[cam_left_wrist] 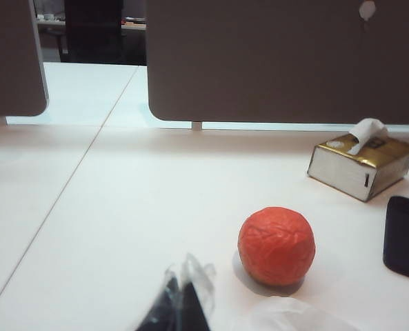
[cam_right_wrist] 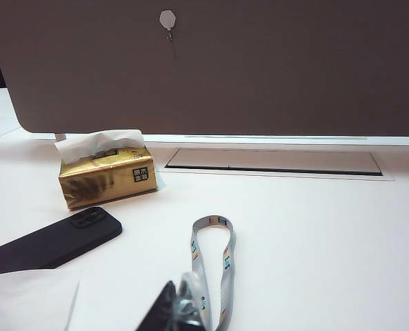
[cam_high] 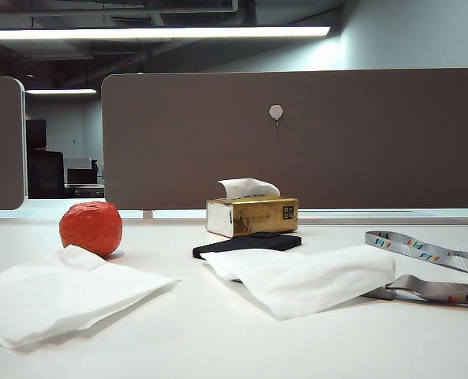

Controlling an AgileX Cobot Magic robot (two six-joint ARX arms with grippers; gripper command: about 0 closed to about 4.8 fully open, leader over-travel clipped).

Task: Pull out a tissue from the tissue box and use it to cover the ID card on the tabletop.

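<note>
The tabletop (cam_high: 218, 347) carries, largest first, a thick napkin (cam_high: 60, 296) near left, then the tissue (cam_high: 312, 278) spread right of centre, apparently over the ID card, whose lanyard (cam_high: 423, 254) trails right. Behind stands the tissue box (cam_high: 253, 215), a tuft on top. The tissue looks light, limp and tearable; pinch a free corner. The left pincer (cam_left_wrist: 180, 303) and right pincer (cam_right_wrist: 180, 307) sit low and near, both pressed together, holding nothing.

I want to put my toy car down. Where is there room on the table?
Bare table lies along the front edge, and behind the red ball toward the divider. It is crowded around the tissue box, black phone, tissue and lanyard.
</note>
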